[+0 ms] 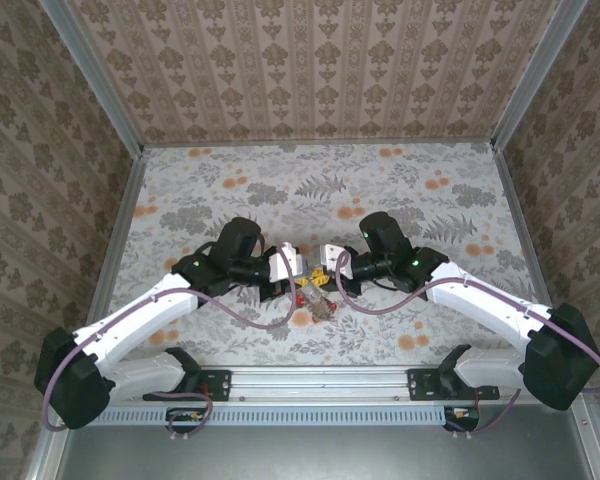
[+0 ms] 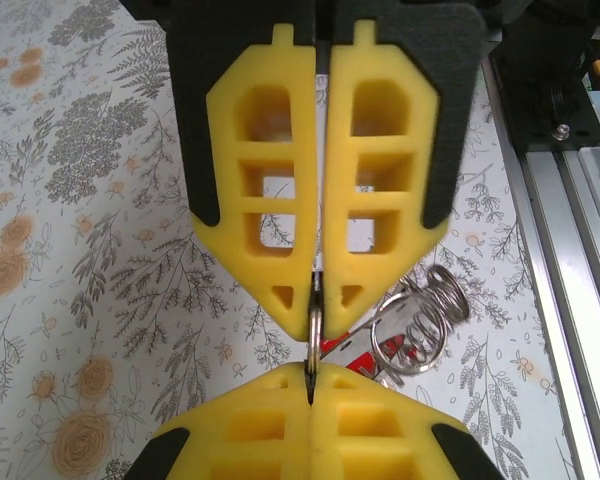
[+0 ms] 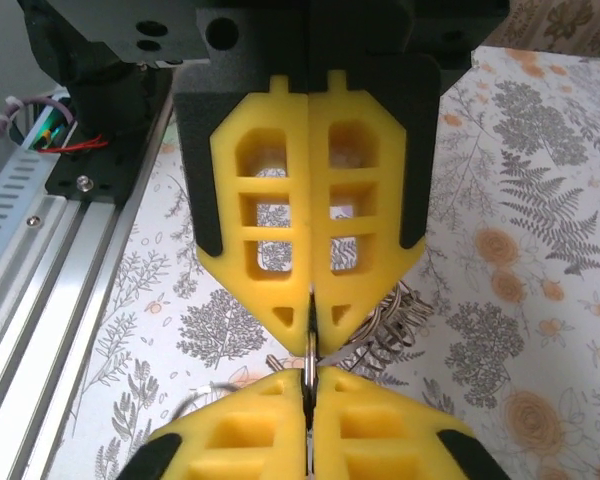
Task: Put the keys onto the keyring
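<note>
Grey-and-orange floral print covers the surface [image 1: 410, 190], and the two arms meet near its front middle. The left pincer [image 2: 317, 290] and right pincer [image 3: 310, 315] face each other tip to tip. Each has its yellow fingers pressed together on the thin metal keyring [image 2: 315, 322], which is seen edge-on between them. Just beside it lie red-headed keys [image 2: 338, 348] among coiled wire loops [image 2: 435, 300].
</note>
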`<state>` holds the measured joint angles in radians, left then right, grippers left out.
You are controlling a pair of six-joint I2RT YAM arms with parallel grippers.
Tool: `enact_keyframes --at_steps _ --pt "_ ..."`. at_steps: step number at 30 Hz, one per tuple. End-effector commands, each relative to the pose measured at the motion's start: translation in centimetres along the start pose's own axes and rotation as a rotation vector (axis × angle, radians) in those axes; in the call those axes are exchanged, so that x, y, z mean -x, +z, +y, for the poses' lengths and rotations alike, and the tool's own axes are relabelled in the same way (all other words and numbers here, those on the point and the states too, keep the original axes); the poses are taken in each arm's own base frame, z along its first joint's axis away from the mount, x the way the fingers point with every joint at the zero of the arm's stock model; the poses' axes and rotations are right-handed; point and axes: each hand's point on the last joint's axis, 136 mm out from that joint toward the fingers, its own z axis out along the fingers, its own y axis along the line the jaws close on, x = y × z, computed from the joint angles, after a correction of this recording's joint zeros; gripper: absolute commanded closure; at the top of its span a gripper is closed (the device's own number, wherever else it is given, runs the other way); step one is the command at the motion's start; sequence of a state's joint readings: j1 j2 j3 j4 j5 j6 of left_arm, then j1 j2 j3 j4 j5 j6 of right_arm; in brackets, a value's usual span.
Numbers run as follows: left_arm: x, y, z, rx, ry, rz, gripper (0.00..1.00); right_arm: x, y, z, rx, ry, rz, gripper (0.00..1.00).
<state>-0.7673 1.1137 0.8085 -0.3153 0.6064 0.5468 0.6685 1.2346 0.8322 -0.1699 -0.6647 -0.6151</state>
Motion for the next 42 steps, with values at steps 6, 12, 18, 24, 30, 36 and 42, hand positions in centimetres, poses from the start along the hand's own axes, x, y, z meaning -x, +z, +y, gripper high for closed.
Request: enact_keyframes --at_steps 6,12,18,24,30,36,42 --pt "2.3 -1.0 -0.5 -0.018 0.049 -0.075 0.87 0.3 -0.2 0.1 -0.018 -0.016 -0.021 1.00" --pt "2.4 -1.6 -0.9 0.021 0.053 -0.152 0.74 3.4 -1.4 -0.5 -0.097 0.013 -0.243 1.00" --pt "2.8 -1.8 -0.7 0.034 0.034 -0.178 0.72 5.0 -2.3 -0.5 -0.101 0.037 -0.352 1.00" --pt "3.1 -2.2 -0.2 0.041 0.000 -0.206 0.68 5.8 -2.8 -0.4 -0.088 0.038 -0.395 1.00" --pt "3.5 -4.0 1.5 0.134 -0.028 -0.272 0.65 5.9 -3.0 -0.2 -0.083 0.040 -0.407 1.00" --pt "3.7 -4.2 0.9 0.100 -0.018 -0.304 0.70 6.8 -3.2 -0.5 -0.085 0.034 -0.438 1.00" --pt "4.4 -4.2 0.7 0.083 0.005 -0.330 0.74 7.0 -3.0 -0.9 -0.085 0.033 -0.440 1.00"
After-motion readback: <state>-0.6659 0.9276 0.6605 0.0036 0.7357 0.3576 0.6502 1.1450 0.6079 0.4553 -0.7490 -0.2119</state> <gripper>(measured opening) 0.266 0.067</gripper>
